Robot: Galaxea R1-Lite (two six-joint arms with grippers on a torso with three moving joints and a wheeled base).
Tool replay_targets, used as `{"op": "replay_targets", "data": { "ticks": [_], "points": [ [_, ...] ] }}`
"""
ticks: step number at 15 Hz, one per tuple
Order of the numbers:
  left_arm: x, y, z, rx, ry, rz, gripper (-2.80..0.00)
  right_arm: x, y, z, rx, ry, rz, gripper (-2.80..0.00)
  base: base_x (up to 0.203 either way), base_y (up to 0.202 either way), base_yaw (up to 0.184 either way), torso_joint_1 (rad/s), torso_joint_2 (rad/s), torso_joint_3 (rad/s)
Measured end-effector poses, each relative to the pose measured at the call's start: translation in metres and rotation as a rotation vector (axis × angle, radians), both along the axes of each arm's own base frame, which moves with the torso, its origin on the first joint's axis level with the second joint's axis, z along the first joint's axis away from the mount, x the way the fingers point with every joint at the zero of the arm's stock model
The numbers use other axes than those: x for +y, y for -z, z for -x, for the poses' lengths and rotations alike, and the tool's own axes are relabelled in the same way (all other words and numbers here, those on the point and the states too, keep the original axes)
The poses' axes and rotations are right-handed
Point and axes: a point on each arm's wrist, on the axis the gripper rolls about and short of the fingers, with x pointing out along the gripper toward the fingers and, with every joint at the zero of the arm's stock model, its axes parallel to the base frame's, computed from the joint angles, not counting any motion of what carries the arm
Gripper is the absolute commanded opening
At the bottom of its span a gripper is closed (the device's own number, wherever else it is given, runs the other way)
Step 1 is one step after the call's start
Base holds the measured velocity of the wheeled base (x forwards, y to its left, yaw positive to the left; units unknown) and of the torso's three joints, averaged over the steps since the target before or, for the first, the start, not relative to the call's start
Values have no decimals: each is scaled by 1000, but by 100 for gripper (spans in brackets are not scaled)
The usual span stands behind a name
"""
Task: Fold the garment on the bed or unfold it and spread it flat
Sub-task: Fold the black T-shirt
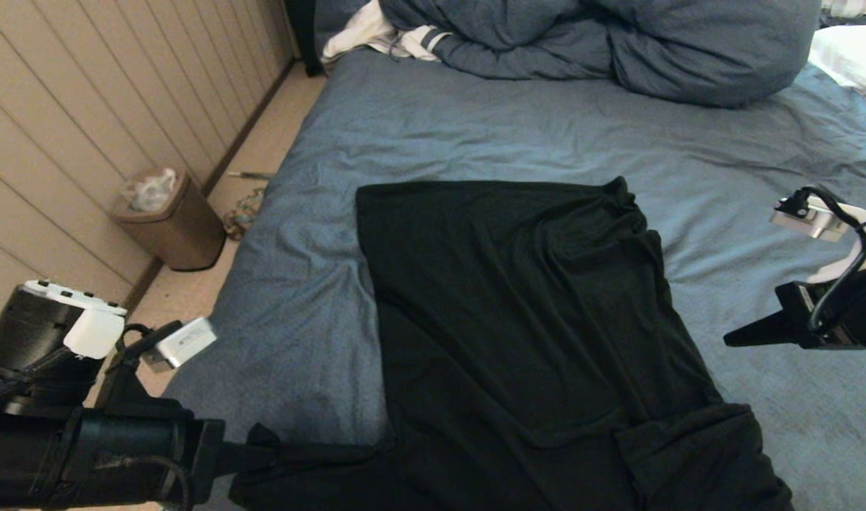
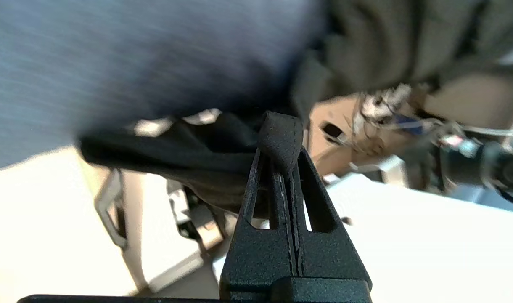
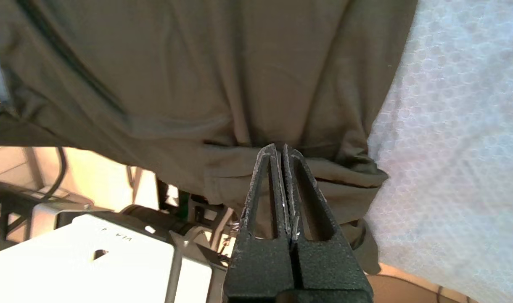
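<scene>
Roughly midway: black T-shirt (image 1: 518,326) lies mostly spread but wrinkled on the bed (image 1: 475,128), left claw (image 2: 281,139) pinching its near-left corner, right claw (image 3: 279,151) closed empty beside it.

Bunched duvet (image 1: 617,50) across bed's (image 1: 475,135) head

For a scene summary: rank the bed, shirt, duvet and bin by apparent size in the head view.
1. bed, largest, running past the frame.
2. shirt.
3. duvet, cut off by the top edge and farther away, so its place behind the shirt is unsure.
4. bin, smallest.
</scene>
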Motion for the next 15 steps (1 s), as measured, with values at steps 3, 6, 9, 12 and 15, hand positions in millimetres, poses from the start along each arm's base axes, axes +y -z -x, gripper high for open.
{"op": "replay_targets", "data": {
  "ticks": [3,6,9,12,15],
  "points": [
    [-23,-20,11,-21,42,-27,-280,0,-1,-1,-9,-28,-34,-280,0,0,0,0,0,0],
    [-52,-34,20,-26,96,-59,-280,1,0,-7,-32,-56,-60,-280,0,0,0,0,0,0],
    [-80,-40,21,3,141,-87,-280,-2,10,-18,-50,-67,-88,-280,0,0,0,0,0,0],
    [-115,-47,17,24,183,-96,-280,-7,19,-27,-56,-88,-128,-280,0,0,0,0,0,0],
    [-145,-53,8,20,196,-114,-280,-14,24,-32,-52,-105,-155,-280,0,0,0,0,0,0]
  ]
}}
